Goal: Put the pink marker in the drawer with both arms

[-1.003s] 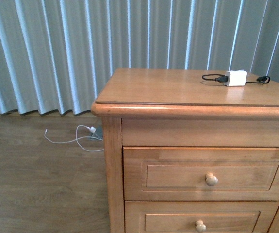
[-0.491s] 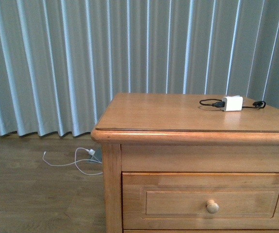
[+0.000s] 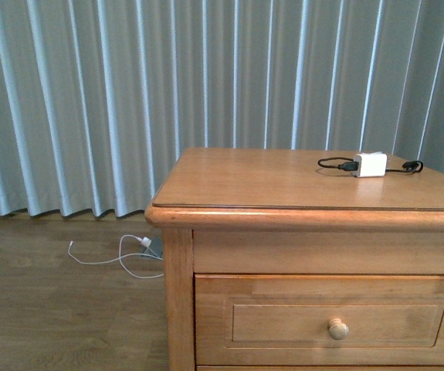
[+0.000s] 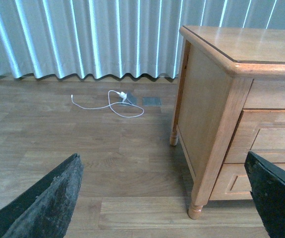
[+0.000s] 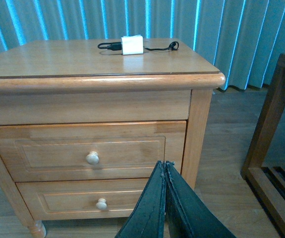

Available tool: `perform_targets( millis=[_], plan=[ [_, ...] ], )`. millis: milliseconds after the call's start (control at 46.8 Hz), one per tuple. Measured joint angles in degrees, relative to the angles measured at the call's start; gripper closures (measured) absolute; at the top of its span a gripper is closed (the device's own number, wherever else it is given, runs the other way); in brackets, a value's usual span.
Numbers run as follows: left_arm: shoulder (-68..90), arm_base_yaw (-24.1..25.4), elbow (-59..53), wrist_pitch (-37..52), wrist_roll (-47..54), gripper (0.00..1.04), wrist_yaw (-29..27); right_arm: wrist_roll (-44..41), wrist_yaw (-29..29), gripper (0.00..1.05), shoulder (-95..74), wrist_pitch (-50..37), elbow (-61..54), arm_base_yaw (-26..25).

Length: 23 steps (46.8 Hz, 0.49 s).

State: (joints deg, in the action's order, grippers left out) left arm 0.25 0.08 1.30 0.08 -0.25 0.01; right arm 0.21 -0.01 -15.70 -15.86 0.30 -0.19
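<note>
I saw my left gripper (image 4: 164, 198) spread wide over bare floor, my right gripper (image 5: 165, 166) pressed together just before the closed drawer (image 5: 90, 151). I couldn't find the pink marker.

Daylight enters through the pleated curtain (image 3: 129, 100) behind the nightstand (image 3: 283, 182), leaving bright vertical bands between darker folds. The nightstand top carries a soft sheen near its back edge and a highlight along its front edge. All three views are evenly bright and fairly sharp; the right wrist view is tinted blue. Close dark jaws appear blurred.
</note>
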Motion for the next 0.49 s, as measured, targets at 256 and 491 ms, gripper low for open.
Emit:
perform_targets(
  millis=[256,491],
  plan=[
    [0.0,0.0,0.0,0.0,0.0,0.06,0.0,0.0,0.0,1.03,5.38,5.31,0.0,0.02],
    [0.0,0.0,0.0,0.0,0.0,0.06,-0.02,0.0,-0.02,1.03,15.39,15.76,0.04,0.02]
  ],
)
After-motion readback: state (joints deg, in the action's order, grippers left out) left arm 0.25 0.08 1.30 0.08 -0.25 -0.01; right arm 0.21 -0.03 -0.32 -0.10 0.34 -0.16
